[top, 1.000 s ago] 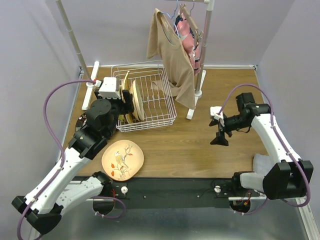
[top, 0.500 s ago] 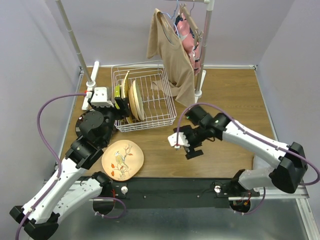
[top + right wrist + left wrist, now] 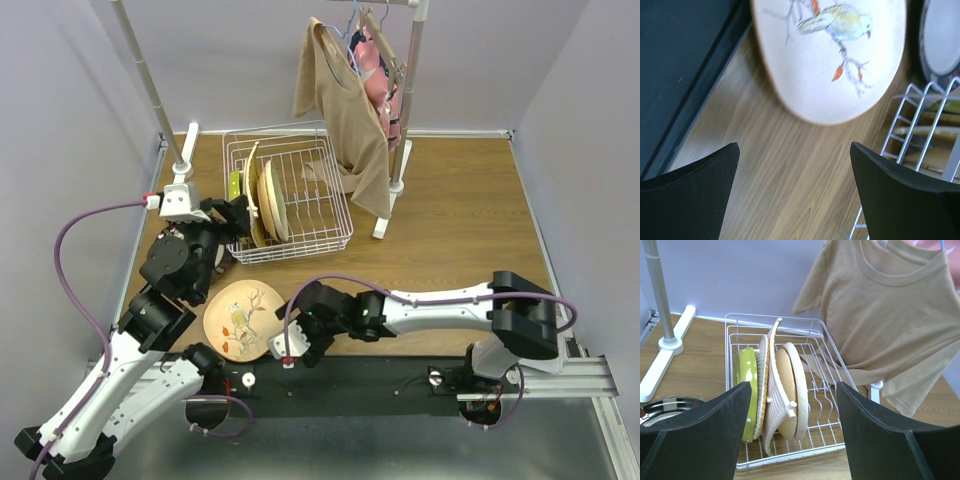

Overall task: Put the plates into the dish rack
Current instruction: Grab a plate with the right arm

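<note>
Plate with the painted bird [image 3: 245, 320] lies flat on the table [image 3: 450, 250] near its front edge, apart from the dish rack [image 3: 335, 225] behind it. Other plates [image 3: 266, 198] stand on edge in the rack's left slots.

We see the right gripper [image 3: 285, 338] just beside the bird plate's right near rim, jaws spread wide and empty. From the wrist, the plate [image 3: 830, 55] lies straight ahead of the fingertips. The plate is round, so no axis matters, only which rim is free.

The left gripper [image 3: 238, 212], also spread and empty, faces the rack's left front corner, so we judge the right arm nearer.

The black base rail [image 3: 350, 375] crowds the near rim, and a dark-rimmed plate [image 3: 942, 35] lies beyond. The rack's right slots stand free, though a tan shirt [image 3: 345, 110] hangs near that far corner.
</note>
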